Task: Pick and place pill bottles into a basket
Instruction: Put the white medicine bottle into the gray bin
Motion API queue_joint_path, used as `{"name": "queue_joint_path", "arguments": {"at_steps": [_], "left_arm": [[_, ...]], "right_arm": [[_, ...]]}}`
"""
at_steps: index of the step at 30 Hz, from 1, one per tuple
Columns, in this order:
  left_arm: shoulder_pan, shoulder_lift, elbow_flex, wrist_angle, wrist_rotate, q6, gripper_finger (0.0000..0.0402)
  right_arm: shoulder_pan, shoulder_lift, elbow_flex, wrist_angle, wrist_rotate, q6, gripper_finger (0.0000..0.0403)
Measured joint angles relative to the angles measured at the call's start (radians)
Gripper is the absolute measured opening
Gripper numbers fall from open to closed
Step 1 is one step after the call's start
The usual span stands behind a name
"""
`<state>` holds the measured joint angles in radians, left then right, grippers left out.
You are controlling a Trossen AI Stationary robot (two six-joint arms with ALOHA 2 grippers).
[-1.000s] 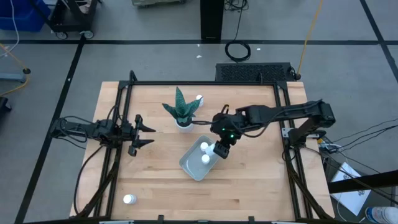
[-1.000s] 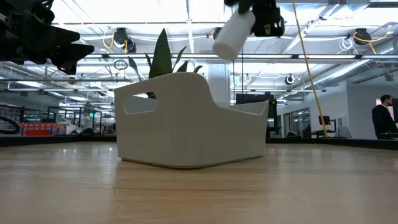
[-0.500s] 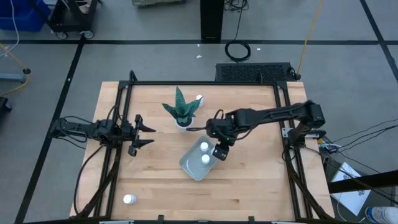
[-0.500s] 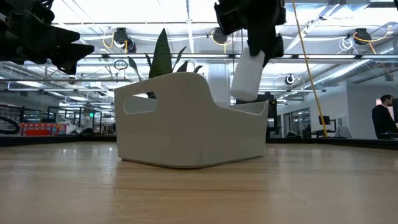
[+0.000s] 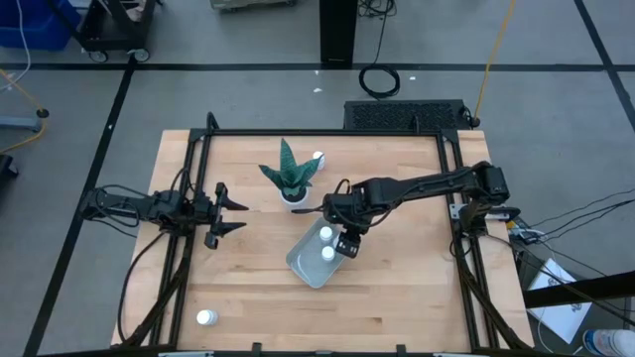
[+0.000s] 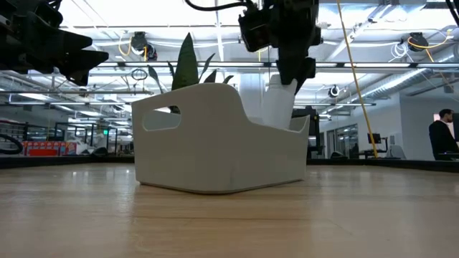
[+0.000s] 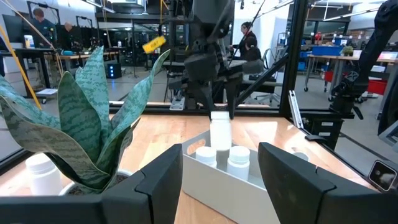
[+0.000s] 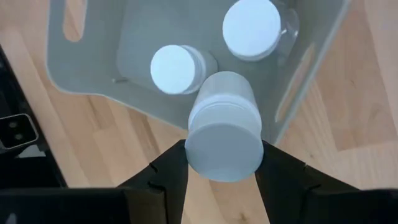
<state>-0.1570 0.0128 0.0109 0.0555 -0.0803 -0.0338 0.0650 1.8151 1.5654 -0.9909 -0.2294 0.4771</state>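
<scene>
**Third bottle lowered inside the basket's right rim**

The right gripper (image 5: 346,241) is clamped on a pill bottle (image 8: 225,127), partly below the rim at the basket (image 5: 301,264)'s right end, close to the wall. Two bottles (image 5: 325,235) (image 5: 327,254) stand upright inside. Another (image 5: 206,318) sits near the table's front-left corner, one (image 5: 317,157) behind the potted plant (image 5: 290,174). The left gripper (image 5: 230,208) waits spread wide, empty, near the left edge.
</scene>
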Motion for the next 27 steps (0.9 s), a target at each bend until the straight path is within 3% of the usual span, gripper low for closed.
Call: {"name": "queue_joint_path", "arguments": {"at_steps": [27], "left_arm": [[0.000, 0.000, 0.000, 0.000, 0.000, 0.000, 0.0214]], "right_arm": [[0.005, 0.094, -0.001, -0.002, 0.018, -0.042, 0.0158]]}}
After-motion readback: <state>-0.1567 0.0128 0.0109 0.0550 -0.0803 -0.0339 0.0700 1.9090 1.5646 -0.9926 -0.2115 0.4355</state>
